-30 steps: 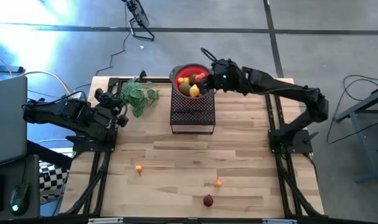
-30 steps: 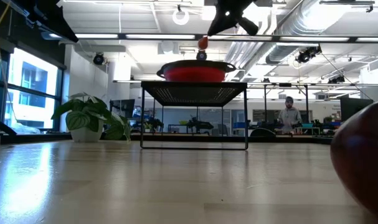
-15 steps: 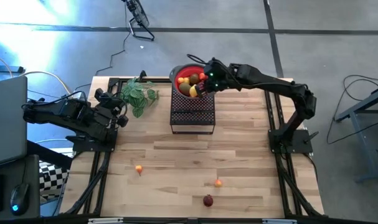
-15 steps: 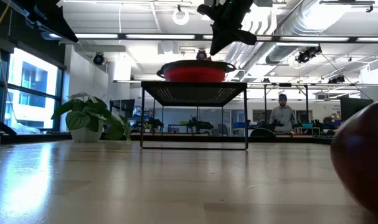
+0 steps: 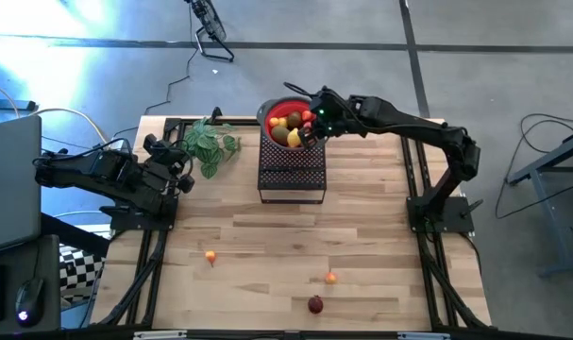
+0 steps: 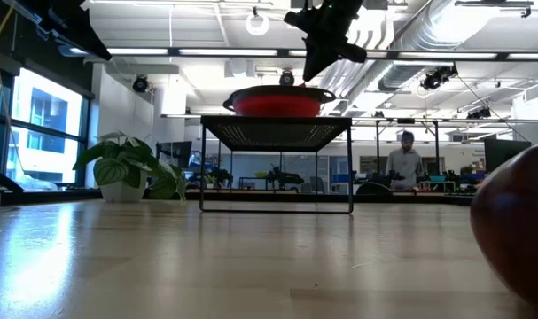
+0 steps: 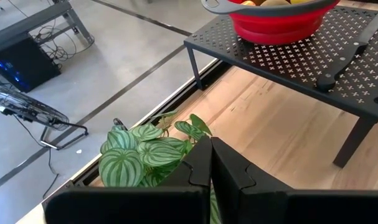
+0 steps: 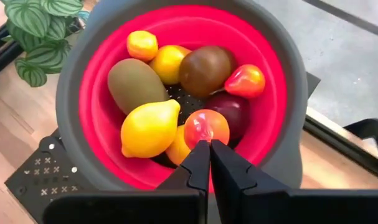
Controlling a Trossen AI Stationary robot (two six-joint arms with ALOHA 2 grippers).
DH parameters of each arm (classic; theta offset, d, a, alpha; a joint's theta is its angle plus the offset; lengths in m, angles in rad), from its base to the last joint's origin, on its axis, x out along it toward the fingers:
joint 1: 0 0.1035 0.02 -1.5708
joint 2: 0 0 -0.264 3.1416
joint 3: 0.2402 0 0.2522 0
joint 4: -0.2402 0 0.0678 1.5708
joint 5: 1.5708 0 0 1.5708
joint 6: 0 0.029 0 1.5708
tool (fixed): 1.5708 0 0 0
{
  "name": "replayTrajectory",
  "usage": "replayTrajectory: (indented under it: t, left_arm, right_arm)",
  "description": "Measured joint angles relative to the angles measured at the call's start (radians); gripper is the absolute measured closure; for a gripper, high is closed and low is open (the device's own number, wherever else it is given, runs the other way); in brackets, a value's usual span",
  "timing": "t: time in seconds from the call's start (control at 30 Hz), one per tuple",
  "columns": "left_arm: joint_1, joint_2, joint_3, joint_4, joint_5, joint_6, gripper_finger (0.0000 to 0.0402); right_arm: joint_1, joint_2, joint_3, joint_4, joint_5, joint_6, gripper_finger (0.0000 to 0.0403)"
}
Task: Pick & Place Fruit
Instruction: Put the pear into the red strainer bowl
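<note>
Resting at the bench's (image 5: 362, 217) left edge beside the leafy plant (image 5: 209, 144), left gripper (image 7: 210, 163) pinched closed on nothing. Further right, right gripper (image 8: 209, 163) closed and empty, poised over the red bowl (image 8: 273, 68) heaped with fruit (image 8: 150, 127) on the black rack (image 5: 292, 178); three small fruits (image 5: 315, 304) loose on the bench's near side.

The right arm stretches out to the bowl with a sharp bend at the elbow, its right gripper (image 5: 310, 126) angled down with its 2 fingers pressed together, while the left arm sits folded, left gripper (image 5: 184, 179) likewise closed.
</note>
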Motion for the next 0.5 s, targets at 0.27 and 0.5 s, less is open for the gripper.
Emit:
replayTrajectory:
  t: [0.27,0.5]
  left_arm:
    - [0.000,0.000,0.000,0.000,0.000,-0.002,0.0402]
    - [0.000,0.000,0.000,0.000,0.000,-0.002,0.0402]
  right_arm:
    - [0.000,0.000,0.000,0.001,0.001,-0.011,0.0400]
    - [0.000,0.000,0.000,0.001,-0.002,-0.011,0.0399]
